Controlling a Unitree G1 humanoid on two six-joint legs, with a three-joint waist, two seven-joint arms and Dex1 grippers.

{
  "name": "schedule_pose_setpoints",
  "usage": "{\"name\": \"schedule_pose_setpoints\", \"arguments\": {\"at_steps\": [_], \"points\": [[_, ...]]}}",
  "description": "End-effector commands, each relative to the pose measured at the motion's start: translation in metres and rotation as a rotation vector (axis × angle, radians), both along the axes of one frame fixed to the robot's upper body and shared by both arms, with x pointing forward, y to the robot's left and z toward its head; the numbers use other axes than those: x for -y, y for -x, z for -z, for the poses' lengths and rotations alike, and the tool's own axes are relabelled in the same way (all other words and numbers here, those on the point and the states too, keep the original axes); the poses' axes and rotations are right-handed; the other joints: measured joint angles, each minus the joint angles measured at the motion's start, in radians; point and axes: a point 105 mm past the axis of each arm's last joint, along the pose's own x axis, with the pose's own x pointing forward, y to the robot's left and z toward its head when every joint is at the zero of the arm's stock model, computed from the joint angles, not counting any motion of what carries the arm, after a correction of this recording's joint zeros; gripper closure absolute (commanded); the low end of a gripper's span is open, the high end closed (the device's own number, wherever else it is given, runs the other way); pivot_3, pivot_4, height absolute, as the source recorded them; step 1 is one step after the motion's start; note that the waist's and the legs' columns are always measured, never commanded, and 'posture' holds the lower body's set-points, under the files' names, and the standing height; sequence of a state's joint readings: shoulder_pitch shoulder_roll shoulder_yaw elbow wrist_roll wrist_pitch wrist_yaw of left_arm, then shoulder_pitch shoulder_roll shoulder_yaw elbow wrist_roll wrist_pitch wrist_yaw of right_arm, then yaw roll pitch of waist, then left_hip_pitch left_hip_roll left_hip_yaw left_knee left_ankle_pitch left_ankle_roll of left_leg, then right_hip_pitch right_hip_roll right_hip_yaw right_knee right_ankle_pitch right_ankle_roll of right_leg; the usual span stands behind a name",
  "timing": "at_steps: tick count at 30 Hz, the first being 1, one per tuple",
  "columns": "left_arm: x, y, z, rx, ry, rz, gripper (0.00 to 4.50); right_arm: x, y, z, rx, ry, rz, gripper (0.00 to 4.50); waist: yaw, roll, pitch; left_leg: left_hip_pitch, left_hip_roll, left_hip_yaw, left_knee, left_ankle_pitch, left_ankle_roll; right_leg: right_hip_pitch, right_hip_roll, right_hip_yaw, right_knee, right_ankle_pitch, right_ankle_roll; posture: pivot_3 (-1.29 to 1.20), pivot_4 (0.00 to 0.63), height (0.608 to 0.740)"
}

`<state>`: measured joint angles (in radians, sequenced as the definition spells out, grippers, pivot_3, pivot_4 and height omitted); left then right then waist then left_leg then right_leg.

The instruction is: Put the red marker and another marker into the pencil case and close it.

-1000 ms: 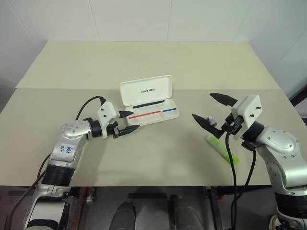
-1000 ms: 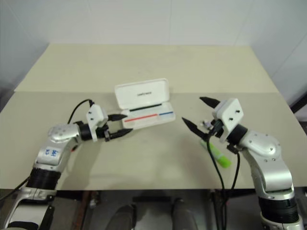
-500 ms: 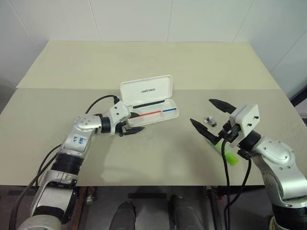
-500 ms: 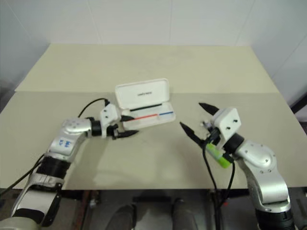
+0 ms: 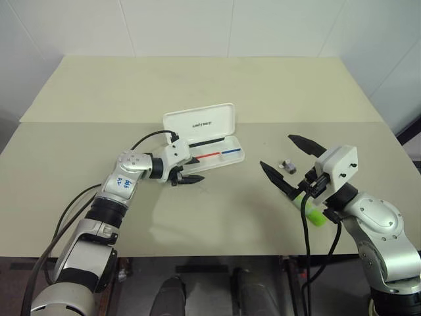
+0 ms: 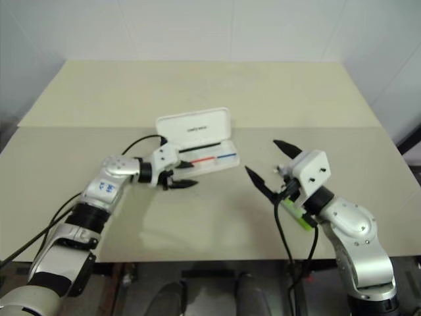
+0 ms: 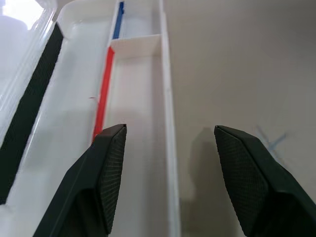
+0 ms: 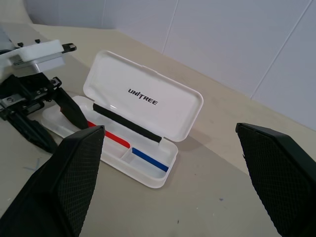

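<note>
1. So here's what we've got: our left arm reaches forward and inward across the beige table point(image 5: 197, 79), elbow out, wrist bent so the left gripper point(image 5: 186, 170) points along the front-left end of the flat white hard-plastic pencil case point(image 5: 209, 143).
2. From the left wrist view, one of its black fingers point(image 7: 106, 182) sits over the tray of the case next to the red stripe, the other hangs over bare table outside the front wall. So the fingers straddle that front wall, partly spread, with nothing between them that we can see.
3. The case lies open near the middle of the table, lid up with the dark "UNITREE" lettering facing us. A long black strip runs along the hinge side of the tray; we can't tell whether that's the red marker, so no call on where that one is.
4. Our right arm is bent at the elbow and held up off the table on the right side, with the right gripper point(image 5: 292, 162) angled toward the case. Its two fingers are spread wide apart and empty.
5. The chunky lime-green highlighter point(image 5: 312, 210) lies flat on the table under the right wrist, well apart from the case.
6. A tiny grey clip-like thing point(image 5: 287, 165) sits on the table between the right gripper's fingers in the head view.
</note>
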<state>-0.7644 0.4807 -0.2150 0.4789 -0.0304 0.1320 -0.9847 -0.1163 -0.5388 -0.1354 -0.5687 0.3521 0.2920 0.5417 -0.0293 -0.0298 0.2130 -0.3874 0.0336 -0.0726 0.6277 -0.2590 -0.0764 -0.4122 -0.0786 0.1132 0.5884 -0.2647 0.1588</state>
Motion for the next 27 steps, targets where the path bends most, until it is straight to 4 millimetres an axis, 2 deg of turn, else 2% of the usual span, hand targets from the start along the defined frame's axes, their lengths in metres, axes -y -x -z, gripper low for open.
{"name": "schedule_pose_setpoints", "arguments": {"at_steps": [1,7,8,11,16,20,27], "points": [[-0.005,-0.003,-0.006,0.015,-0.02,-0.014,2.48,-0.003,0.007,-0.011,0.045,0.011,-0.013,0.0,-0.001,0.0,0.0,0.0,0.0,0.0,0.0,0.0,0.0,0.0,0.0,0.0,0.0,0.0,0.0,0.0,0.15,0.74],[-0.009,0.0,-0.003,-0.006,-0.04,-0.013,4.41,-0.003,0.014,-0.005,-0.005,0.053,-0.079,0.0,0.001,0.0,0.0,0.0,0.0,0.0,0.0,0.0,0.0,0.0,0.0,0.0,0.0,0.0,0.0,0.0,0.15,0.74],[-0.009,0.001,-0.002,-0.01,-0.045,-0.01,4.49,-0.003,0.015,-0.005,-0.014,0.061,-0.092,0.0,0.001,0.0,0.0,0.0,0.0,0.0,0.0,0.0,0.0,0.0,0.0,0.0,0.0,0.0,0.0,0.0,0.15,0.74],[-0.006,0.007,0.001,-0.034,-0.051,0.024,4.49,-0.004,0.016,-0.003,-0.038,0.081,-0.131,0.0,-0.001,0.0,0.0,0.001,0.0,0.0,0.001,0.0,0.0,0.001,0.0,0.0,0.0,0.0,-0.001,0.0,0.15,0.74],[0.004,0.017,-0.01,-0.007,-0.04,0.094,4.49,-0.007,0.02,0.001,-0.089,0.124,-0.219,0.0,0.001,0.0,0.0,0.001,0.0,0.0,0.001,0.0,0.0,0.001,0.0,0.0,0.001,0.0,-0.001,0.0,0.15,0.74],[-0.003,0.032,-0.015,-0.007,-0.057,0.146,4.49,-0.005,0.02,0.002,-0.108,0.166,-0.25,0.0,0.0,0.0,0.0,0.0,0.0,0.0,0.0,0.0,0.0,0.0,0.0,0.0,0.0,0.0,0.0,0.0,0.15,0.74],[-0.02,0.065,-0.01,-0.043,-0.108,0.216,4.49,-0.002,0.017,0.0,-0.105,0.164,-0.244,0.0,-0.002,0.0,0.0,0.001,0.0,0.0,0.0,0.0,0.0,0.0,0.0,0.0,0.001,-0.001,0.0,0.0,0.15,0.74]]}}
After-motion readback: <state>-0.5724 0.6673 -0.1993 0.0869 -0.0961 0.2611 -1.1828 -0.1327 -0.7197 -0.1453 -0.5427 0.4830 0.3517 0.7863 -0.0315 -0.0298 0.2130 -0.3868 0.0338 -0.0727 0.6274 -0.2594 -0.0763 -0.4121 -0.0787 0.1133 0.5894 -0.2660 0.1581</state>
